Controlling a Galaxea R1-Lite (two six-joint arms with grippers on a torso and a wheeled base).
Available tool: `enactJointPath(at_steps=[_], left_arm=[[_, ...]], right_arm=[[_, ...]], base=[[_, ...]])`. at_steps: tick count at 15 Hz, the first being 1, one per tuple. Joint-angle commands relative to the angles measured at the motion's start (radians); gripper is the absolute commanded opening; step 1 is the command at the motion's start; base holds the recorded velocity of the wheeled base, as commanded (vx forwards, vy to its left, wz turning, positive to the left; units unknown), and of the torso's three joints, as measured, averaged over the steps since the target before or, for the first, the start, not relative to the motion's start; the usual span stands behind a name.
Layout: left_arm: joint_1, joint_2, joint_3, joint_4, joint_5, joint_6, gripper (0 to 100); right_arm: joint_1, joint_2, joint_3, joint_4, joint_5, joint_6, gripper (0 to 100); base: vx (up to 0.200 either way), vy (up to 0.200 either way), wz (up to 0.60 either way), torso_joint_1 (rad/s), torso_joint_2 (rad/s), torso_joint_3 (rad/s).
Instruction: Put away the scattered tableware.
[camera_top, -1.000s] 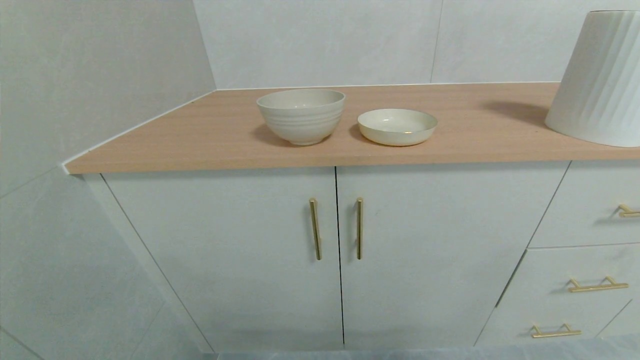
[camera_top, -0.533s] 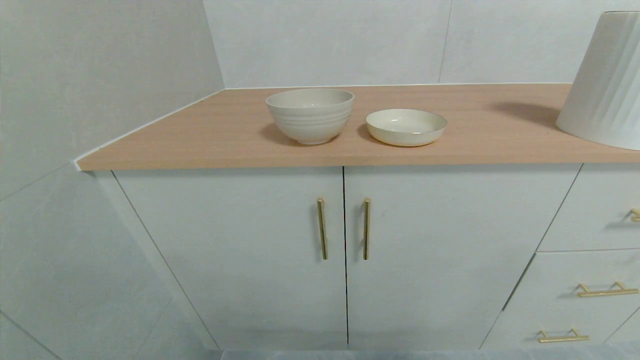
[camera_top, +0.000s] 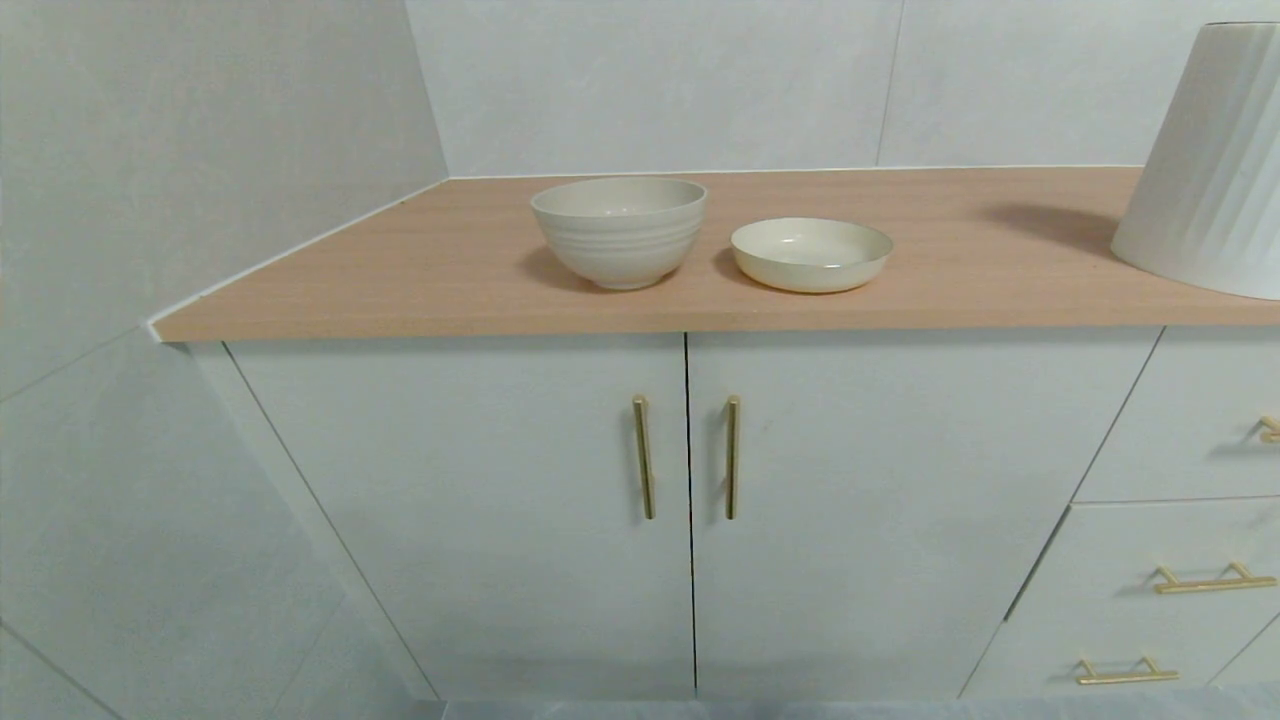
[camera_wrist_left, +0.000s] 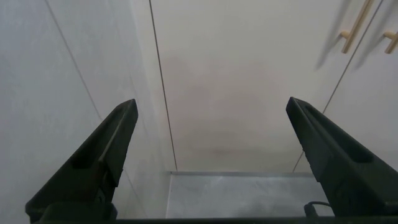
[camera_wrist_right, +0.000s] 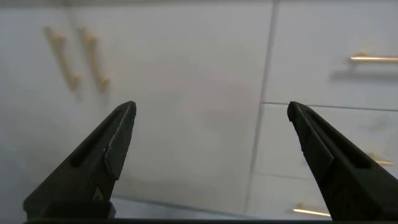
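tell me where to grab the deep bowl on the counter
Probably the rim of the bowl, pinched from above on its left side: it stands upright and open, its round wall looks wide, and the dish sits close on the right.

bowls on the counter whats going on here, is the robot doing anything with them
Nothing is being handled at this moment. A deep ribbed bowl and a shallow dish sit side by side, apart, on the wooden countertop, above a pair of closed cabinet doors. The left gripper and the right gripper are both open and empty, held low in front of the cabinet fronts, away from the tableware. Putting it away has not yet begun.
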Motion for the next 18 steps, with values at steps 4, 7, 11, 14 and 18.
enactJointPath(at_steps=[4, 7, 11, 14, 18], left_arm=[[0.000, 0.000, -0.001, 0.000, 0.000, 0.000, 100], [0.000, 0.000, -0.001, 0.000, 0.000, 0.000, 100], [0.000, 0.000, -0.001, 0.000, 0.000, 0.000, 100], [0.000, 0.000, -0.001, 0.000, 0.000, 0.001, 100], [0.000, 0.000, -0.001, 0.000, 0.000, 0.000, 100]], right_arm=[[0.005, 0.276, -0.059, 0.063, 0.224, 0.004, 100], [0.021, 0.415, -0.093, 0.026, 0.273, 0.007, 100], [0.159, 0.629, -0.101, -0.198, 0.281, 0.022, 100], [0.203, 0.826, -0.188, -0.226, 0.281, 0.021, 100], [0.288, 1.049, -0.326, -0.252, 0.278, 0.024, 100]], base=[[0.000, 0.000, 0.00, 0.000, 0.00, 0.000], [0.000, 0.000, 0.00, 0.000, 0.00, 0.000], [0.000, 0.000, 0.00, 0.000, 0.00, 0.000], [0.000, 0.000, 0.00, 0.000, 0.00, 0.000], [0.000, 0.000, 0.00, 0.000, 0.00, 0.000]])
